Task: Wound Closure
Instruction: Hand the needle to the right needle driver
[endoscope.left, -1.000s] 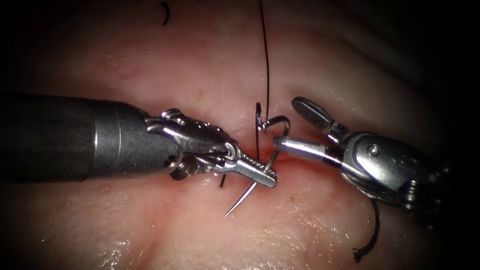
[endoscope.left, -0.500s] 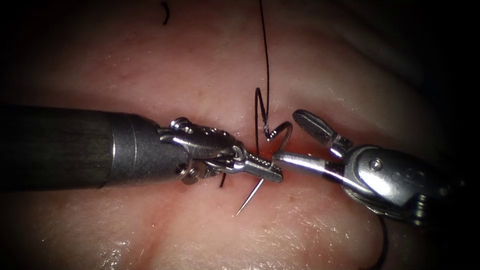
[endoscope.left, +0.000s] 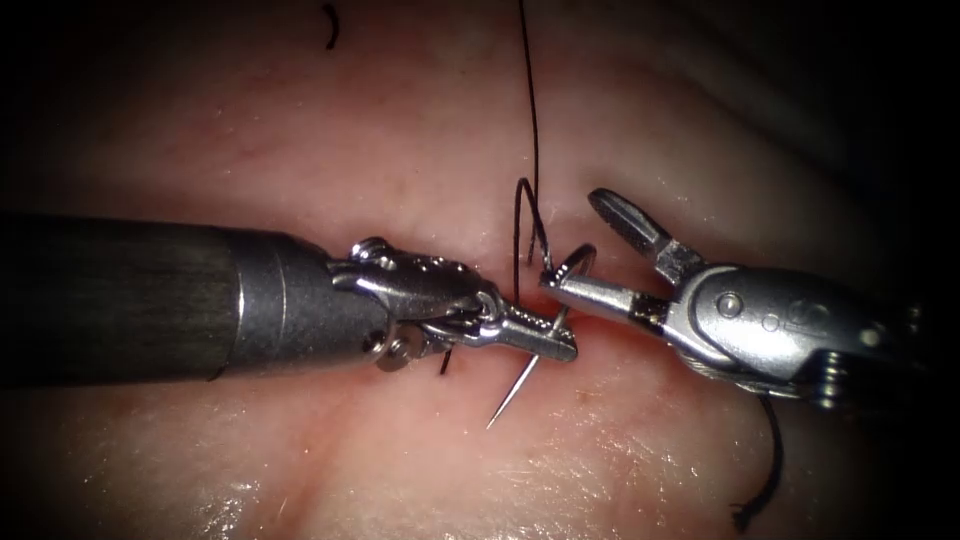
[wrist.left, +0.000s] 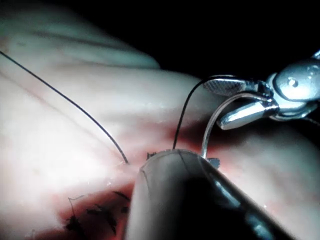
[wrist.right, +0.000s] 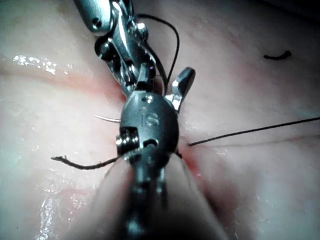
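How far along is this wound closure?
Done: none I can confirm; short cut thread ends lie nearby. In hand: the left hand grips the curved steel needle near its tip; the right hand is open beside its tail. Left: the reddened cut remains open.

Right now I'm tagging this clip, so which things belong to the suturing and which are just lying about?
In use:
left tool, fingers shut on the needle near its point end
right tool, fingers open around the needle's tail end
thread
tissue

Lying about:
cut end of thread
frayed thread end
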